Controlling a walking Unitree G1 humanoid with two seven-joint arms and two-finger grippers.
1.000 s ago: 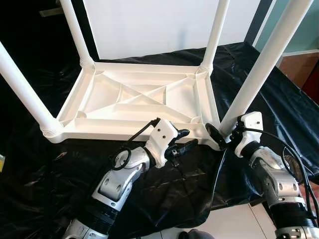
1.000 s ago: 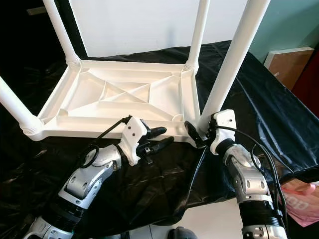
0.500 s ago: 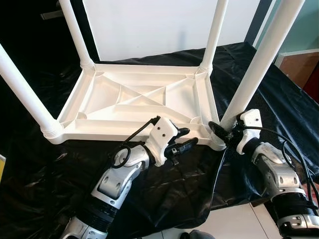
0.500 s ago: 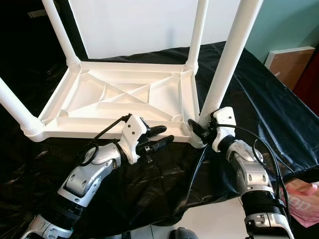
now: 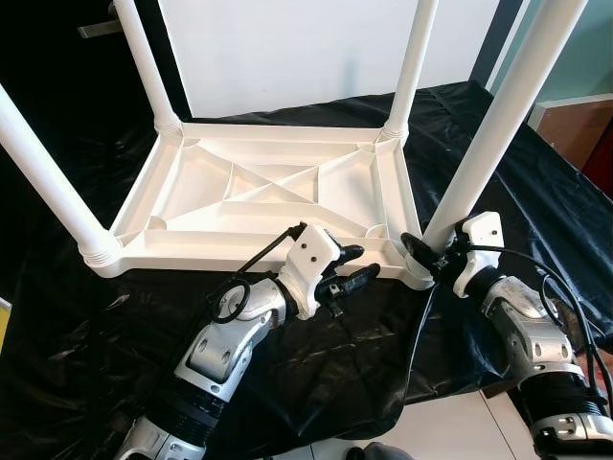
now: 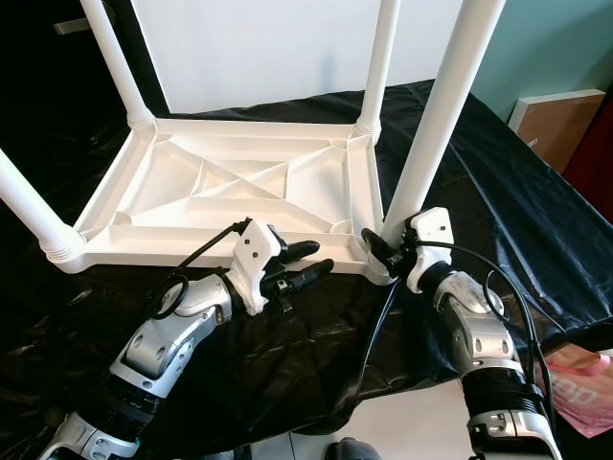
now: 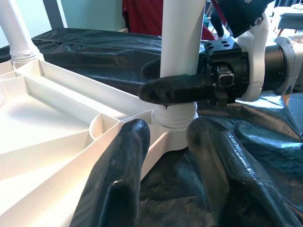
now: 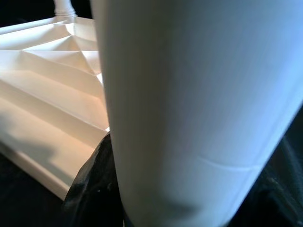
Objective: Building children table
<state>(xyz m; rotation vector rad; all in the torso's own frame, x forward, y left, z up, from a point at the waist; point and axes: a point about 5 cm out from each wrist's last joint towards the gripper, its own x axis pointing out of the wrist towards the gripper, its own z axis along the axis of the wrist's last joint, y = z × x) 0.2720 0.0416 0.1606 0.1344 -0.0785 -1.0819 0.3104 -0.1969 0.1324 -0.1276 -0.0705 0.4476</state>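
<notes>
A white plastic children's table (image 5: 268, 192) lies upside down on a black sheet, its legs pointing up. My right gripper (image 5: 419, 257) is shut on the base of the near right leg (image 5: 488, 134), just above its socket. One black finger (image 7: 184, 90) crosses the front of the leg and the other sits behind it. My left gripper (image 5: 356, 265) is open, low at the table's front edge just left of that corner. Its fingertips (image 7: 128, 142) hold nothing and point toward the leg's collar.
The black sheet (image 5: 96, 335) covers the low surface and hangs over its front edge above pale floor (image 5: 460, 422). A white panel (image 5: 287, 48) stands behind the table. A brown board (image 5: 575, 125) is at the right, and a pink packet (image 6: 575, 383) lies on the floor.
My right gripper has shifted only slightly at the base of the near right leg. The left gripper has hardly shifted.
</notes>
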